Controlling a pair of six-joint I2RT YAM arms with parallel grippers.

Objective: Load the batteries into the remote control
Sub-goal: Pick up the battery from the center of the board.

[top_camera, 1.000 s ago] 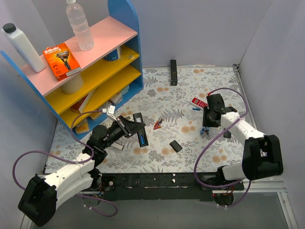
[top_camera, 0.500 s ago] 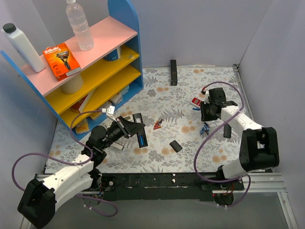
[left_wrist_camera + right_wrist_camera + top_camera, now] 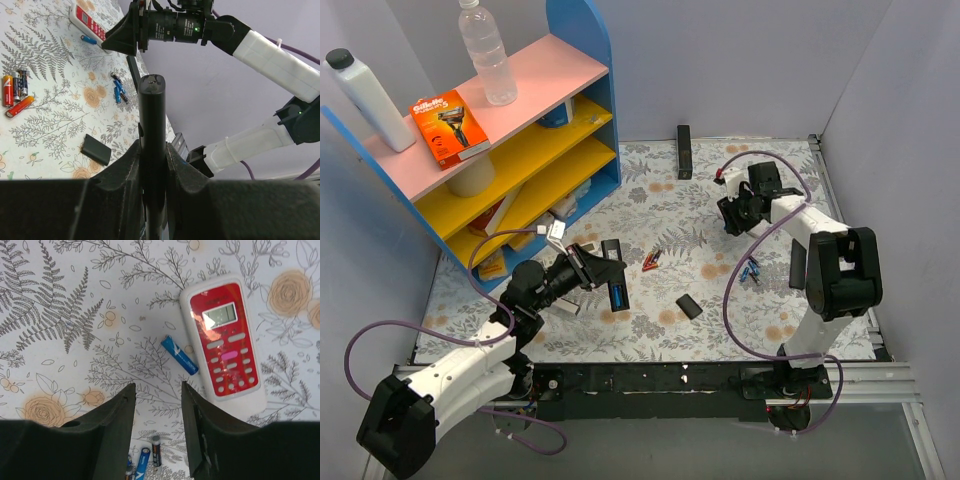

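Black remote control [image 3: 151,130], blue battery [image 3: 179,355], red-and-white remote [image 3: 225,340], white tablecloth [image 3: 60,370] printed with grey ferns and orange roses

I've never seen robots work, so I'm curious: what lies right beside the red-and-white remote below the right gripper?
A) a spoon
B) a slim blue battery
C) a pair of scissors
B: the right wrist view shows a slim blue battery lying just left of the red-and-white remote.

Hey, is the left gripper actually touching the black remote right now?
Touching. In the left wrist view the left gripper has its jaws pressed against both sides of the remote control, no gap showing.
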